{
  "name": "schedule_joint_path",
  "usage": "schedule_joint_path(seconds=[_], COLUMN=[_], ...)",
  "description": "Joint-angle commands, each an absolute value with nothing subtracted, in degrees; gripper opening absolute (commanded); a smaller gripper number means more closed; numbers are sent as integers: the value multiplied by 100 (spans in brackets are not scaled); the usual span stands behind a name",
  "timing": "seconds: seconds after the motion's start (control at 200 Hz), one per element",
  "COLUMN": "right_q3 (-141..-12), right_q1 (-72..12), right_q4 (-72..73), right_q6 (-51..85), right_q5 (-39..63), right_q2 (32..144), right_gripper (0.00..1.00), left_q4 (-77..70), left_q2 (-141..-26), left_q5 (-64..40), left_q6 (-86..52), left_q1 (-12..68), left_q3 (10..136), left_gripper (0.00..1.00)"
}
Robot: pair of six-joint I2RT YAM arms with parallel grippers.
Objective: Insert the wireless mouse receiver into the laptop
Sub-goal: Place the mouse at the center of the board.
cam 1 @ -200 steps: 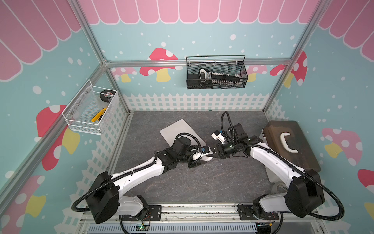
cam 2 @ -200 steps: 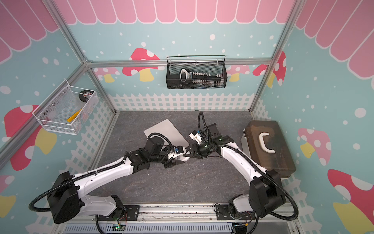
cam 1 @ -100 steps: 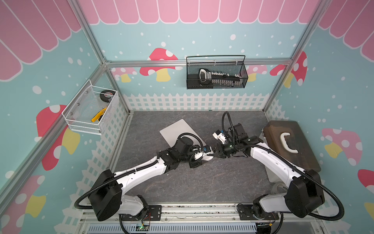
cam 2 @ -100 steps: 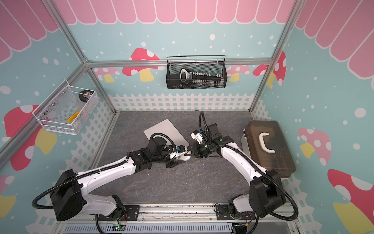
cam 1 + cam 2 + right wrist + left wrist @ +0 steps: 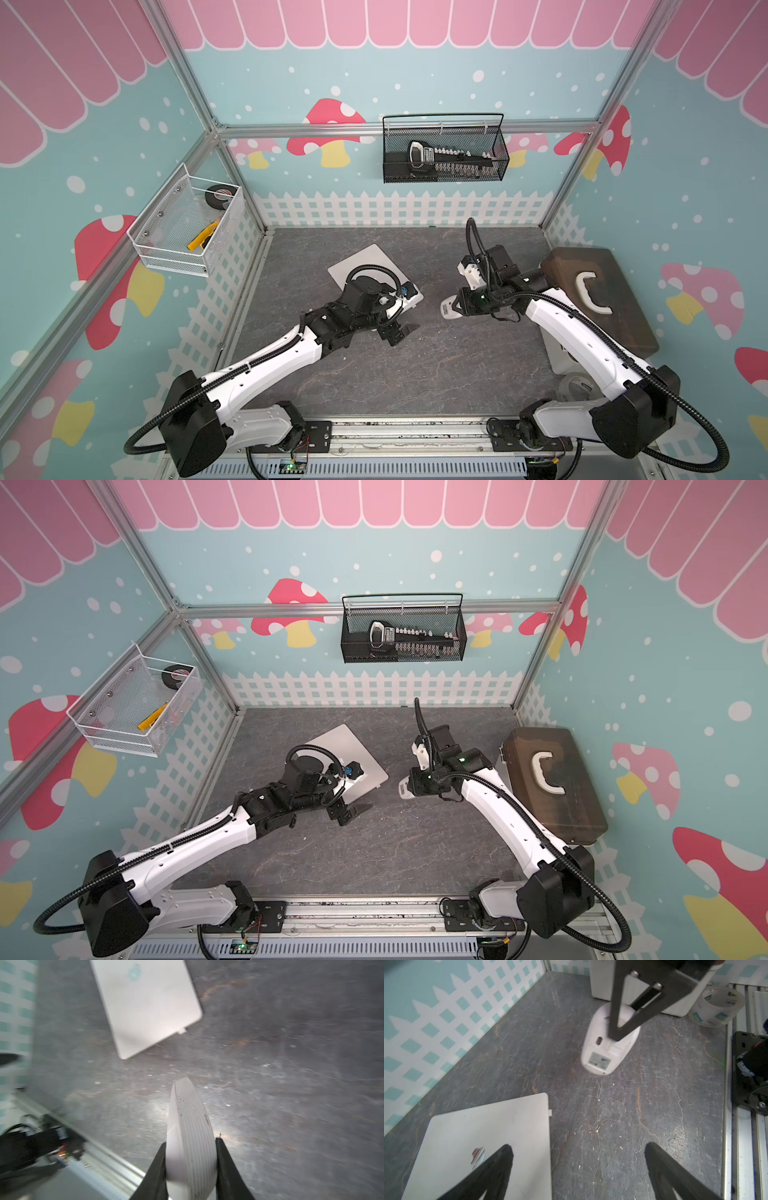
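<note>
Grey, marbled surface (image 5: pixel 415 374) under both arms, and here's how it stands. The laptop (image 5: pixel 370 255) lies shut and flat at about 11 o'clock from the middle of the surface in both top views, with its logo facing up. The receiver (image 5: pixel 550 1112), that tiny whitish stub, sticks out of the laptop's side edge right by a corner. The right wrist view catches the receiver (image 5: pixel 182 1031) there as well, touching the edge. How deep it sits, I cannot tell.

The left end effector (image 5: pixel 401 334) hangs released near the centre, at 5 o'clock from the laptop, jaws spread wide with nothing between them. In the left wrist view one of its fingertips (image 5: pixel 506 1153) shows over the laptop lid and the other over bare surface.

Over at 2 o'clock, the right end effector (image 5: pixel 454 308) is clenched on the mouse (image 5: pixel 445 309), which is turned on its side with its labelled belly facing the left arm. The mouse is well apart from the laptop. A brown case (image 5: pixel 598 307) sits at 3 o'clock, at the surface's edge.
</note>
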State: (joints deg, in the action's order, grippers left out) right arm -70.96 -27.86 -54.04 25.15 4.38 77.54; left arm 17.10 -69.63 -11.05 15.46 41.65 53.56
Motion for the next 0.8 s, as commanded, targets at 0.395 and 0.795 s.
schedule_joint_path(seconds=[0.395, 0.795], right_q3=[-7216, -7121], right_q1=[-4557, -5111], right_q4=[-6619, -6594], right_q6=[2551, 2900], right_q5=[-4112, -4105], right_q2=[9468, 10079], right_gripper=[21, 28], left_q4=[2039, 2121], left_q2=[-6277, -6133], left_q5=[375, 301], left_q6=[414, 560], left_q1=[3162, 3138], left_q3=[5170, 5190], left_gripper=[99, 99])
